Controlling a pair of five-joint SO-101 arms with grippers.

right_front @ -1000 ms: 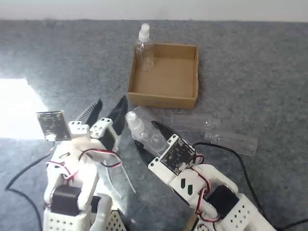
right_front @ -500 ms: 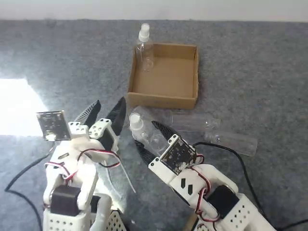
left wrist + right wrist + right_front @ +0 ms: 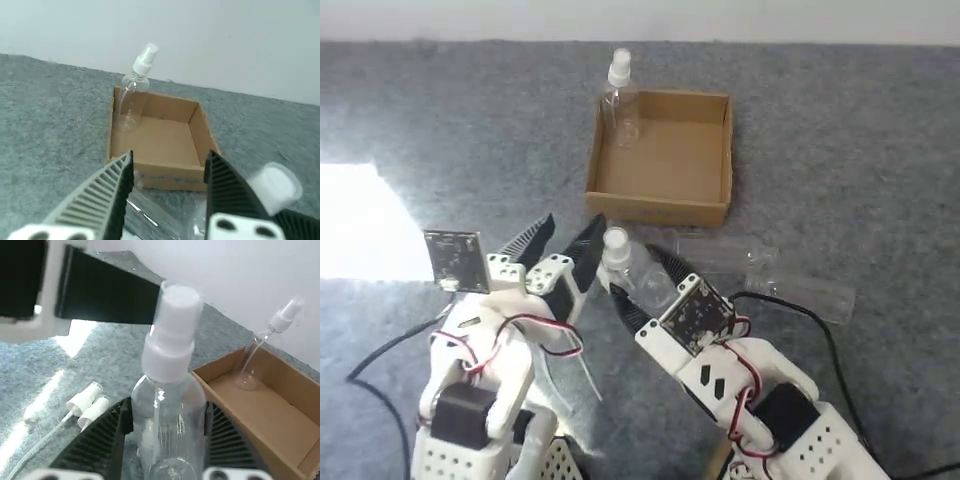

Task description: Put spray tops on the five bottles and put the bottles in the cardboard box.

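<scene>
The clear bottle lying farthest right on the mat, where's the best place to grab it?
Take the bottle around the middle of its body, coming down from above with the jaws across its width: it is a long cylinder lying flat on its side.

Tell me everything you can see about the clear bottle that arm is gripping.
The bottle is small, clear and plastic-looking, with rounded shoulders and a thin tube visible inside. A white spray top sits on its neck. The right end effector clamps its body between two black ribbed fingers, holding it tilted, top end away from the arm, near the cardboard box. The left end effector, open, is close beside the top, not around it.
</scene>
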